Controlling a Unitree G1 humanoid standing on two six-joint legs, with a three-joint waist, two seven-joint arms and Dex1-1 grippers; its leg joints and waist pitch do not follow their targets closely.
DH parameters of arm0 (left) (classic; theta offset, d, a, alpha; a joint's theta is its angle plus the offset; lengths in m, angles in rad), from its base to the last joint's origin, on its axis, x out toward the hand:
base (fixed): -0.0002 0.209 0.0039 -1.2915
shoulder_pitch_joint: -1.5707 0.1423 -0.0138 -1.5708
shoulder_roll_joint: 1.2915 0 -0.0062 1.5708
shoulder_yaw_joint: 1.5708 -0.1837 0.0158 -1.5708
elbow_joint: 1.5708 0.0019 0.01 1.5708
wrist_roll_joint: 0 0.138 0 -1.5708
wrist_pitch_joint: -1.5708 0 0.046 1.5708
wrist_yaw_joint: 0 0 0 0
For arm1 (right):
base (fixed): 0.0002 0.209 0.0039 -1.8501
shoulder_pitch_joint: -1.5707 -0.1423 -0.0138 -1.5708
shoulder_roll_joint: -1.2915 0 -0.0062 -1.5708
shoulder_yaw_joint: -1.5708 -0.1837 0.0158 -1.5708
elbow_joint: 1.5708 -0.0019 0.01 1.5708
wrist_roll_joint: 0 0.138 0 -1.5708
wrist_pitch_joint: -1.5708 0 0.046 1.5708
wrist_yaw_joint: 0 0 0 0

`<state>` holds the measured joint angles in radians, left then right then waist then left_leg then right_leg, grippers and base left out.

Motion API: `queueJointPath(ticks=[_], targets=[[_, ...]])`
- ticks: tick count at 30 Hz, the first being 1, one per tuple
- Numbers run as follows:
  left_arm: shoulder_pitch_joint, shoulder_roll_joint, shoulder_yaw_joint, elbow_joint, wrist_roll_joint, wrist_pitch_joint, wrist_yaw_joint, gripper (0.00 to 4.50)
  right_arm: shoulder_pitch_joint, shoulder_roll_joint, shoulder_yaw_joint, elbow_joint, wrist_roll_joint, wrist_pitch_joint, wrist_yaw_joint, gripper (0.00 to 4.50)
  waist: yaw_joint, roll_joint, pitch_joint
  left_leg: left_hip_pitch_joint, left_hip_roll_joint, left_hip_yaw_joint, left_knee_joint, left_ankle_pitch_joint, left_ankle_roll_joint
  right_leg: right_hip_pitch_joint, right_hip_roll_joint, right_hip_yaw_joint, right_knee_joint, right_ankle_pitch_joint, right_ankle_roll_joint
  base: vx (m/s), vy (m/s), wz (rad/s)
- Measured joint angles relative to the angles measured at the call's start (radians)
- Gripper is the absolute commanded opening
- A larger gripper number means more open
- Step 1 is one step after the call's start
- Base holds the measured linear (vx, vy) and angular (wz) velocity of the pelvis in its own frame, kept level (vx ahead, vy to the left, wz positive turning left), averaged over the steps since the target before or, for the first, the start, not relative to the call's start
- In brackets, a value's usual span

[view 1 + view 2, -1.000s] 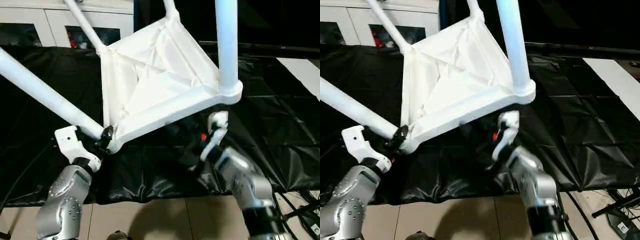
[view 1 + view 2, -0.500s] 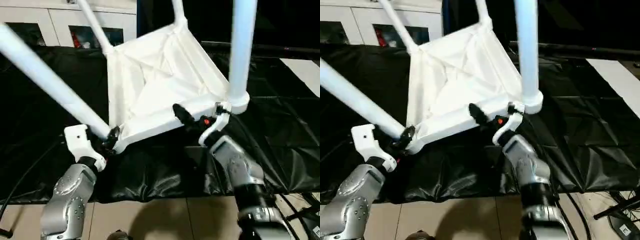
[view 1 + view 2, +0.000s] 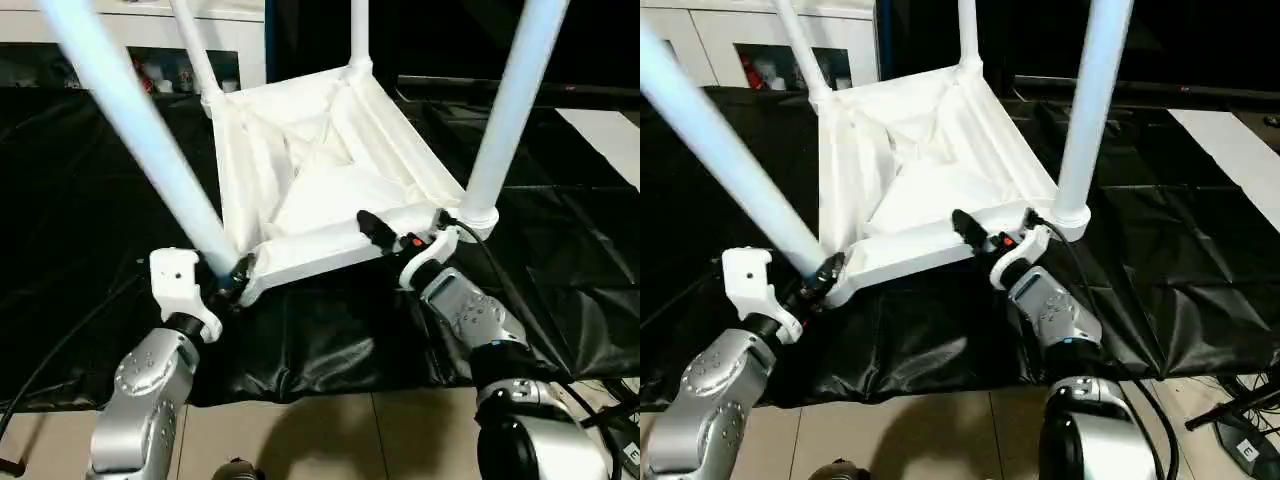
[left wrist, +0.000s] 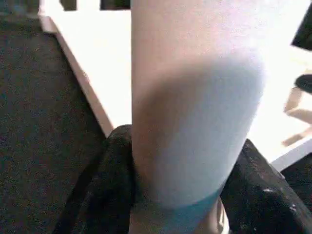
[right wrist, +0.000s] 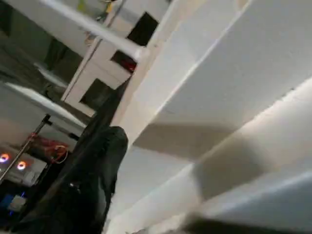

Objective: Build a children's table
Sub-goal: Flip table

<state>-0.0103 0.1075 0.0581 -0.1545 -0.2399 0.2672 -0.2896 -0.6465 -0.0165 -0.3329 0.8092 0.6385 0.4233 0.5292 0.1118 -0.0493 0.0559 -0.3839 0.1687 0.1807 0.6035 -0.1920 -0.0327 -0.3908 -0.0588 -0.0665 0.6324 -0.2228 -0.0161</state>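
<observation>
A: Nearest the camera, what are the arms doing?

B: The left end effector [image 3: 232, 277] is clamped around the base of the near-left leg [image 3: 150, 150], right where that leg meets its corner socket. From the left wrist, black fingers [image 4: 114, 180] press against both sides of the white tube.

A: And the right one?

B: The right end effector [image 3: 400, 232] sits at the near edge of the tabletop, close to the near-right leg [image 3: 505, 125]. One black finger [image 3: 375, 228] lies over the rim on the ribbed side. I cannot tell whether it is gripping or loose.

A: Where is the children's table [image 3: 320, 180] itself?

B: Upside down and tilted, lifted above the black sheet [image 3: 90, 250] that covers the worktop, its ribbed underside facing up and towards the camera. All four legs are in their sockets, pointing upward.

A: Further back?

B: The two far legs [image 3: 195, 45] rise from the far corners, and behind them stands a white glass-door cabinet [image 3: 60, 60].
</observation>
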Motion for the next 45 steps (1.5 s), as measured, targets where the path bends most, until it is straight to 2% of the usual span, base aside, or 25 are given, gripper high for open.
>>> queueJointPath(ticks=[6, 8, 12, 14, 16, 17, 19, 21, 22, 23, 26, 31, 38, 45], targets=[[0.0, 0.002, -0.001, -0.012, 0.0, -0.035, -0.025, 2.16, -0.006, -0.005, -0.019, 0.019, 0.0, -0.002, 0.017, 3.02, -0.002, 0.001, 0.0, 0.0, 0.0, 0.0, 0.0, 0.002, -0.001, -0.001, 0.0, 0.0, 0.001, 0.001, -0.002, 0.0, 0.0, 0.0], [0.0, 0.001, -0.001, -0.012, -0.001, -0.038, -0.038, 2.72, -0.009, -0.007, -0.025, 0.019, 0.0, -0.003, 0.02, 2.96, -0.002, 0.001, 0.0, 0.0, 0.0, 0.0, 0.0, 0.003, -0.001, -0.001, 0.0, 0.0, 0.001, 0.002, -0.002, 0.0, 0.0, 0.0], [0.007, -0.002, 0.006, -0.012, -0.066, -0.038, -0.075, 3.02, -0.009, -0.008, -0.047, 0.019, 0.009, -0.019, 0.02, 2.85, -0.003, 0.001, 0.0, 0.0, 0.001, 0.001, 0.0, 0.003, -0.002, -0.002, 0.0, 0.0, 0.002, 0.002, -0.002, 0.0, 0.0, 0.0], [0.024, 0.013, 0.015, -0.012, -0.087, -0.038, -0.103, 3.31, -0.009, -0.008, -0.048, 0.016, 0.011, -0.024, 0.021, 2.74, -0.005, 0.001, 0.0, -0.001, 0.001, 0.001, 0.0, 0.003, -0.002, -0.004, 0.0, 0.0, 0.003, 0.002, -0.003, 0.0, 0.0, 0.0], [0.045, 0.043, 0.022, -0.012, -0.102, -0.038, -0.135, 3.38, -0.013, -0.01, -0.048, 0.016, 0.012, -0.032, 0.021, 2.7, -0.004, 0.001, 0.0, -0.002, 0.001, 0.001, 0.0, 0.003, -0.002, -0.005, 0.0, 0.0, 0.006, 0.001, -0.004, 0.0, 0.0, 0.0], [0.061, 0.074, 0.025, -0.012, -0.11, -0.034, -0.163, 3.61, -0.017, -0.015, -0.048, 0.014, 0.011, -0.037, 0.02, 2.62, -0.003, 0.001, 0.001, -0.002, 0.001, 0.001, 0.0, 0.004, -0.003, -0.007, 0.0, 0.0, 0.007, 0.0, -0.005, 0.0, 0.0, 0.0], [0.079, 0.1, 0.038, -0.012, -0.117, -0.031, -0.194, 3.72, -0.019, -0.028, -0.052, 0.008, 0.01, -0.041, 0.014, 2.59, 0.001, 0.002, 0.001, -0.002, 0.002, 0.001, 0.0, 0.005, -0.004, -0.007, 0.0, 0.0, 0.009, 0.0, -0.005, 0.0, 0.0, 0.0], [0.118, 0.175, 0.042, -0.012, -0.117, -0.021, -0.255, 3.77, -0.026, -0.037, -0.053, -0.012, 0.008, -0.044, 0.001, 2.56, 0.004, 0.003, 0.002, -0.002, 0.002, 0.002, 0.0, 0.006, -0.008, -0.007, 0.0, -0.001, 0.011, 0.0, -0.006, 0.0, 0.0, 0.0], [0.13, 0.202, 0.045, -0.012, -0.12, -0.006, -0.279, 4.04, -0.028, -0.046, -0.053, -0.024, 0.006, -0.046, -0.007, 2.49, 0.007, 0.004, 0.002, -0.002, 0.002, 0.002, 0.0, 0.006, -0.009, -0.007, 0.0, -0.001, 0.012, 0.0, -0.006, 0.0, 0.0, 0.0], [0.142, 0.228, 0.045, -0.013, -0.121, 0.013, -0.303, 4.04, -0.034, -0.061, -0.056, -0.034, 0.0, -0.052, -0.018, 2.49, 0.015, 0.005, 0.003, -0.002, 0.003, 0.003, 0.0, 0.008, -0.01, -0.007, 0.0, -0.001, 0.013, 0.0, -0.006, 0.0, 0.0, 0.0], [0.15, 0.243, 0.042, -0.026, -0.124, 0.037, -0.331, 4.41, -0.035, -0.082, -0.074, -0.082, -0.003, -0.066, -0.039, 2.33, 0.029, 0.005, 0.003, -0.001, 0.005, 0.006, 0.0, 0.011, -0.011, -0.006, 0.0, 0.0, 0.014, 0.0, -0.006, 0.0, 0.0, 0.0], [0.143, 0.279, 0.017, -0.071, -0.143, 0.042, -0.368, 4.5, -0.037, -0.108, -0.075, -0.123, -0.006, -0.068, -0.068, 2.22, 0.032, 0.005, 0.003, -0.001, 0.006, 0.007, 0.0, 0.013, -0.012, -0.006, 0.0, 0.0, 0.014, 0.002, -0.005, 0.0, 0.0, 0.0], [0.033, 0.281, -0.025, -0.217, -0.181, 0.077, -0.399, 4.5, -0.035, -0.136, -0.067, -0.246, -0.047, -0.068, -0.157, 2.18, 0.033, 0.005, 0.003, -0.001, 0.006, 0.009, -0.001, 0.013, -0.012, -0.006, 0.0, 0.001, 0.014, 0.002, -0.005, 0.0, 0.0, 0.0], [-0.027, 0.294, -0.068, -0.237, -0.177, 0.102, -0.394, 4.5, -0.035, -0.177, -0.052, -0.327, -0.087, -0.069, -0.239, 2.14, 0.031, 0.006, 0.003, -0.001, 0.006, 0.01, -0.001, 0.013, -0.012, -0.007, 0.0, 0.001, 0.014, 0.003, -0.003, 0.0, 0.0, 0.0]])
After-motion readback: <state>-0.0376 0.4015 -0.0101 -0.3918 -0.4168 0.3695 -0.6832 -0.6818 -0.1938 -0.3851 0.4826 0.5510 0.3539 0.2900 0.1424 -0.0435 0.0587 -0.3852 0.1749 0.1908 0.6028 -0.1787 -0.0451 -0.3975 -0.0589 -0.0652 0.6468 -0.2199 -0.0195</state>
